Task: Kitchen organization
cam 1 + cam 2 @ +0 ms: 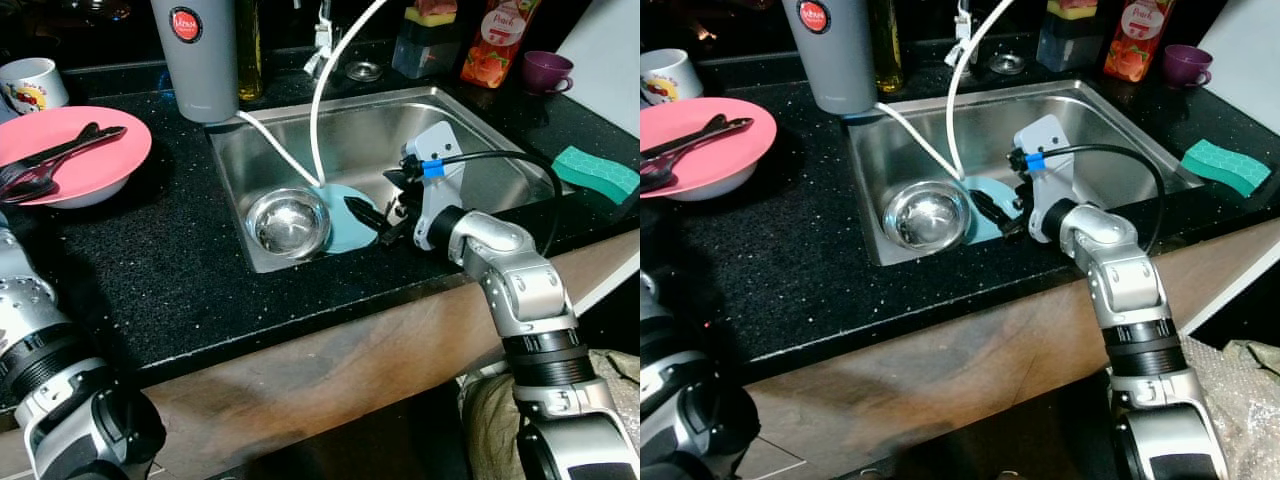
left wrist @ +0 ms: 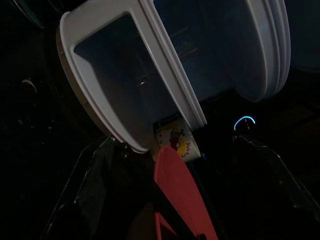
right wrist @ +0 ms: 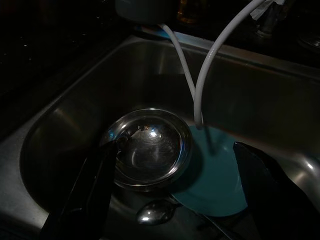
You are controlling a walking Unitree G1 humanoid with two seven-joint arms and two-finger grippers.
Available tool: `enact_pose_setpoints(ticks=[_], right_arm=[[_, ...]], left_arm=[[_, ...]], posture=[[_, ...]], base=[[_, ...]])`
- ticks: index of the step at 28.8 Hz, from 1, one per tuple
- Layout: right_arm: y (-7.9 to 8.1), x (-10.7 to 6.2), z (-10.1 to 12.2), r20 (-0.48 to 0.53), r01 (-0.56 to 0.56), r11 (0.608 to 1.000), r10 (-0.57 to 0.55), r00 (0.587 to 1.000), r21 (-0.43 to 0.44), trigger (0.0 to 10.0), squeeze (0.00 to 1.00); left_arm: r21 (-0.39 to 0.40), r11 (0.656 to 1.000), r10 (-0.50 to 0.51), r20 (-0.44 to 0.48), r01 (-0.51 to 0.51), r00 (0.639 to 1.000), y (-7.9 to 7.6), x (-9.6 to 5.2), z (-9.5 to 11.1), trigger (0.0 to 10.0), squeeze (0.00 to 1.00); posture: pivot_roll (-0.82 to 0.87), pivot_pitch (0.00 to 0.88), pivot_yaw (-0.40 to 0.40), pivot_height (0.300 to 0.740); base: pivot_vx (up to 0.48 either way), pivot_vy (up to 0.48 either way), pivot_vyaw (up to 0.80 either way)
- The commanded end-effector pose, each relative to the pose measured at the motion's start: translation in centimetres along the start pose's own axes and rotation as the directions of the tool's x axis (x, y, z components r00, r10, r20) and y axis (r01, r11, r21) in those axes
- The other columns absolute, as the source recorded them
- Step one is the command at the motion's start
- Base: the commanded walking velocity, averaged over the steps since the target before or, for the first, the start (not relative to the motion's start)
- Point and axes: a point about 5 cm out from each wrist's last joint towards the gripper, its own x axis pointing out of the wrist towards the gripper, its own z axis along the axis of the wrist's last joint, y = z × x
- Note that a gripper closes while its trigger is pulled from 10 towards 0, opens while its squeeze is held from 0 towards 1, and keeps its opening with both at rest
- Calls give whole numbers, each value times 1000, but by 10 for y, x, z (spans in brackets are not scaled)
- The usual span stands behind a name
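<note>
Steel first: my right hand (image 1: 383, 222) hangs above the sink (image 1: 480, 135), fingers spread and holding nothing, over a spoon (image 3: 156, 212). Past it sit a steel bowl (image 1: 288, 221) and a teal plate (image 3: 217, 177) partly under it. I judge the bowl light, stiff and slippery; its rim is the place to pinch. My left hand idles; I cannot tell its state.
</note>
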Motion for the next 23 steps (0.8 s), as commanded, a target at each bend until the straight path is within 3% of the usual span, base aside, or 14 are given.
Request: enact_pose_setpoints(ticks=[1,4,5,6,8,9,10,11,12,14,23], right_arm=[[-1,0,0,-7,-4,1000,4,1000,-3,10000,0],[-1,0,0,-7,-5,1000,5,1000,-3,10000,0],[-1,0,0,-7,-5,1000,5,1000,-3,10000,0],[-1,0,0,-7,-5,1000,4,1000,-3,10000,0],[-1,0,0,-7,-4,1000,4,1000,-3,10000,0],[-1,0,0,-7,-4,1000,4,1000,-3,10000,0],[-1,0,0,-7,-4,1000,4,1000,-3,10000,0],[-1,0,0,-7,-4,1000,4,1000,-3,10000,0],[-1,0,0,-7,-4,1000,4,1000,-3,10000,0],[-2,0,0,-7,-3,1000,3,1000,-4,10000,0],[-2,0,0,-6,-1,1000,1,1000,-6,10000,0]], left_arm=[[8,1000,16,12,-16,1000,3,2,1,10000,0],[13,1000,16,15,-16,1000,4,3,1,10000,0],[13,1000,14,17,-15,1000,4,3,1,9216,0],[12,1000,14,19,-14,1000,4,3,1,8157,0],[5,1000,18,22,-18,1000,4,4,0,3647,0],[1,1000,22,22,-22,1000,4,4,0,2157,0],[-1,1000,24,22,-24,999,5,4,0,2157,0],[-10,999,32,21,-32,999,5,4,0,0,0],[-10,999,32,21,-32,999,5,4,0,0,0],[-34,998,57,12,-56,998,9,4,-2,10000,0],[-89,989,116,6,-115,993,16,-1,-7,10000,0]], posture=[[27,84,-44,740],[27,86,-44,740],[27,86,-44,740],[27,86,-44,740],[27,86,-44,740],[27,86,-44,740],[27,86,-44,740],[27,86,-44,740],[27,86,-44,740],[26,86,-44,740],[26,85,-43,740]], base=[[0,0,0],[0,0,0],[0,0,0],[0,0,0],[0,0,0],[0,0,0],[0,0,0],[0,0,0],[0,0,0],[0,0,0],[0,0,0]])
